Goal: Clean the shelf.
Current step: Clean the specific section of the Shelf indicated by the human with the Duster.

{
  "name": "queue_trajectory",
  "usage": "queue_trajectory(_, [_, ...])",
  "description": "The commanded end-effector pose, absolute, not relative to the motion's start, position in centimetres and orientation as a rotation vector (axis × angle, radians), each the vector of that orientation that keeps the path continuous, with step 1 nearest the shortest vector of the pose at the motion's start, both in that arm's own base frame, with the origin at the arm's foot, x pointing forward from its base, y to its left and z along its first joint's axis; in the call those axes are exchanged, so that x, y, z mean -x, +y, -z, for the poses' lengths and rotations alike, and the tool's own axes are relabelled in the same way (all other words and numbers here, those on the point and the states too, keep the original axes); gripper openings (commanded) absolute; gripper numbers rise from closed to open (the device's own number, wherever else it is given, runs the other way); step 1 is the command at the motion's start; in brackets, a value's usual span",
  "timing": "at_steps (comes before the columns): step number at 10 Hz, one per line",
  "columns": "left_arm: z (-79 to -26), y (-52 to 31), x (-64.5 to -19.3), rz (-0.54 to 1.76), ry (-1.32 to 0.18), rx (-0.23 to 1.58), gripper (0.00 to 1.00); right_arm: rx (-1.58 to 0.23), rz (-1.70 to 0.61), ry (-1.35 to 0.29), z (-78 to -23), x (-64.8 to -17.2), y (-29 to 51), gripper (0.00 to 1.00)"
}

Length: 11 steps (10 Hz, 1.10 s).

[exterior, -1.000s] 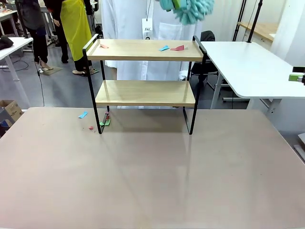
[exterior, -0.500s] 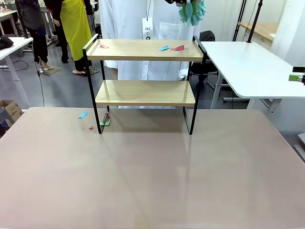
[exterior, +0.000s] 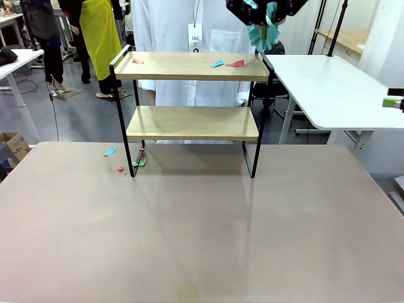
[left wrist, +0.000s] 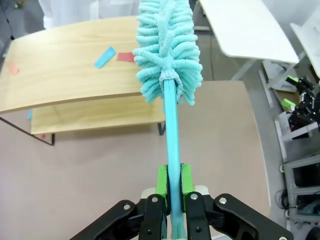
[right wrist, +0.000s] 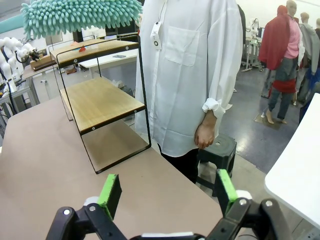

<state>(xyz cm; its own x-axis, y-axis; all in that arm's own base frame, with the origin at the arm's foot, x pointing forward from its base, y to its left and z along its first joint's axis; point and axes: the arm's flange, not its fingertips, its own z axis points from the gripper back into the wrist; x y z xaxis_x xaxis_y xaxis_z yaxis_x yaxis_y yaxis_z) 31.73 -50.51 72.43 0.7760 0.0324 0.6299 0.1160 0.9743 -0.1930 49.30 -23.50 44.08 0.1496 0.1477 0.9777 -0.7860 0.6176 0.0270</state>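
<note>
The shelf [exterior: 192, 123] stands at the table's far side, with two wooden boards in a black frame. On its top board [left wrist: 65, 65] lie a pink scrap [exterior: 137, 61], a blue scrap [exterior: 218, 64] and a red scrap [exterior: 235, 64]. My left gripper [left wrist: 170, 180] is shut on the handle of a teal duster [left wrist: 167, 50]. In the front view, this gripper [exterior: 262, 7] hangs above the shelf's right end with the duster head [exterior: 264, 33] just over the rail. My right gripper [right wrist: 168, 192] stands open with nothing between its fingers, off to the shelf's side.
A person in a white shirt [right wrist: 195, 75] stands right behind the shelf. Paper scraps, blue [exterior: 110, 151], green [exterior: 139, 161] and red [exterior: 120, 169], lie on the table by the shelf's left leg. A white side table [exterior: 334, 88] stands at the right.
The left gripper has come down into the front view at the top. The duster head has turned and dropped a little to the right, toward the shelf's right rail.
</note>
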Motion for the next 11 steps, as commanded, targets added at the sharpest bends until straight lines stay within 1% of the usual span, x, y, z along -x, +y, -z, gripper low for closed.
queue_trajectory(1, [-73.3,-52.9,-32.7,0.001,-0.687,0.204,0.13,-0.63,-0.742,-1.251,-44.4,-49.3,-23.3,1.0])
queue_trajectory(4, [-71.2,-53.5,-33.2,-0.031,-0.705,0.18,0.13,-0.63,-0.742,-1.251,-44.4,-49.3,-23.3,1.0])
queue_trajectory(11, [-67.1,-53.3,-34.2,-0.022,-0.615,0.132,0.13,-0.63,-0.742,-1.251,-44.4,-49.3,-23.3,1.0])
